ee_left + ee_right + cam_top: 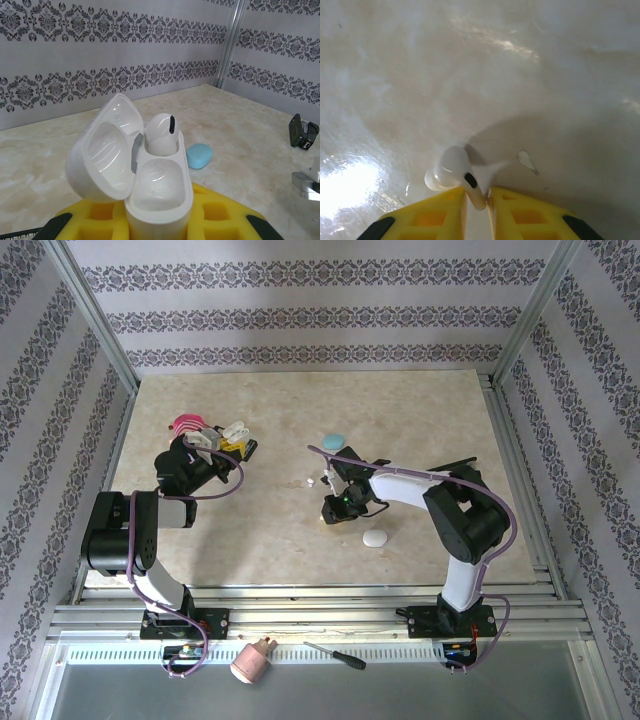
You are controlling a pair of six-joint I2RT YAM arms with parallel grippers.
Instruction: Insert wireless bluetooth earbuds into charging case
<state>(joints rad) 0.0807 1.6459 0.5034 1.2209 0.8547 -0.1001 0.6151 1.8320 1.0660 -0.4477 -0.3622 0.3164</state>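
I'm looking thru the L wrist cam: L gripper (pixel 159 220) is clamping the charging case (pixel 159 192) between its yellow fingers (pixel 220 210), so it's closed on the case body. The case is standing upright w/ its lid (pixel 102 155) swung open to the left. One seated earbud (pixel 161 134) is sitting in the far slot, black strip facing up and to the right. The near slot is showing bare white plastic. A blue case (pixel 200 155) is lying on the table (pixel 250 130) just behind and to the right of the open case, apart from it.

On the R wrist cam I'm seeing R gripper (pixel 477 196) part open around a white earbud's stem, not gripping it yet. The fingertips are nearly together, w/ the stem between them. The bud's head is sticking out to the left of the tips, low over the table. I can't tell if it's touching the surface.

From overhead, the R gripper is working mid-table, well apart from the L one at far left. A closed white case (pixel 375 538) is lying just near-side of it, and the blue case is sitting on its far side.
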